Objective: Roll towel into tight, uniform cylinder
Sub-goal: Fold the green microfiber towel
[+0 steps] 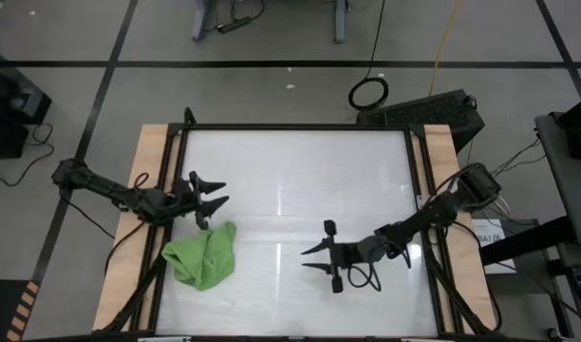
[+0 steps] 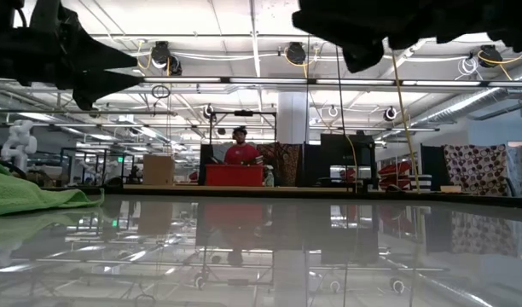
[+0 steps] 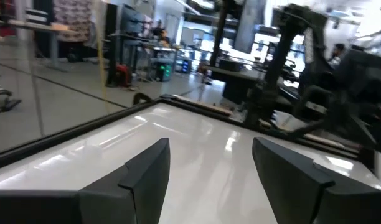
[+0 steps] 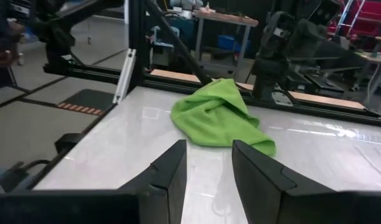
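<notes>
The lime-green towel (image 1: 204,255) lies crumpled in a loose heap on the white tabletop near the front left corner; it also shows in the right wrist view (image 4: 220,115) and at the left edge of the low view (image 2: 22,194). My left gripper (image 1: 217,193) is open and empty, above the table just beyond the towel's far side. My right gripper (image 1: 314,258) is open and empty, to the right of the towel, its fingers pointing toward it.
The white tabletop (image 1: 300,171) has a dark frame and wooden side rails (image 1: 148,161). A person in red (image 2: 240,153) stands far off in the room behind the table. Free room lies across the table's middle and far side.
</notes>
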### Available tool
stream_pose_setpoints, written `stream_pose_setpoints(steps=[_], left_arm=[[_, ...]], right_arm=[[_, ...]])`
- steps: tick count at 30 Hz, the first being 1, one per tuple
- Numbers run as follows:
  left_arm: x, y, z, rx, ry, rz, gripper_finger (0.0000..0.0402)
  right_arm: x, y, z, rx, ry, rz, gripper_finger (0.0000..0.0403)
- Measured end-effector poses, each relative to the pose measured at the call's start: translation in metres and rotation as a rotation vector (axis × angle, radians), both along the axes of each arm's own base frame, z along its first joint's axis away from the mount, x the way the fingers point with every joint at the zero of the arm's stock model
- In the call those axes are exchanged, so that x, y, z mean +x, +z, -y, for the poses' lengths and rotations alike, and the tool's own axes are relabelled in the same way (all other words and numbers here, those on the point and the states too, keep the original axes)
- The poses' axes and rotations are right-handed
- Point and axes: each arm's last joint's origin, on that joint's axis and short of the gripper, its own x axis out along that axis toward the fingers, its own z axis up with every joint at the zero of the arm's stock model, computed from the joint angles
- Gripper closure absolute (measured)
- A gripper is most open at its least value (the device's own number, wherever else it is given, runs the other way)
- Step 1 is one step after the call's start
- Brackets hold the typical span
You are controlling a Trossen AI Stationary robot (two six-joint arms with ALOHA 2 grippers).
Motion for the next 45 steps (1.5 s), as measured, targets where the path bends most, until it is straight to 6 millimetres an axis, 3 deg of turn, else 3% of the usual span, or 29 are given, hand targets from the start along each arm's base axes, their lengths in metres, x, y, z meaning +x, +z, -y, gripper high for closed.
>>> stream_pose_setpoints(steps=[8,13,20,24,32,45], left_arm=[[0.0,0.0,0.0,-0.002,0.013,-0.001,0.0167],[0.001,-0.002,0.002,0.01,-0.08,-0.019,0.0167],[0.001,-0.018,0.005,-0.054,-0.188,-0.226,0.0167],[0.0,-0.026,0.005,-0.098,-0.17,-0.391,0.0167],[0.01,-0.031,0.01,-0.081,-0.19,-0.56,0.0167],[0.048,-0.042,0.023,0.081,-0.191,-0.935,0.0167]], right_arm=[[0.031,-0.012,-0.002,-0.038,0.0,-0.022,0.0284],[0.056,-0.019,-0.002,-0.066,-0.013,-0.085,0.0284],[0.078,-0.023,0.002,-0.102,-0.043,-0.172,0.0284],[0.082,-0.022,0.006,-0.101,-0.055,-0.182,0.0284],[0.084,-0.022,0.012,-0.095,-0.073,-0.183,0.0284],[0.085,-0.022,0.015,-0.069,-0.087,-0.185,0.0284]])
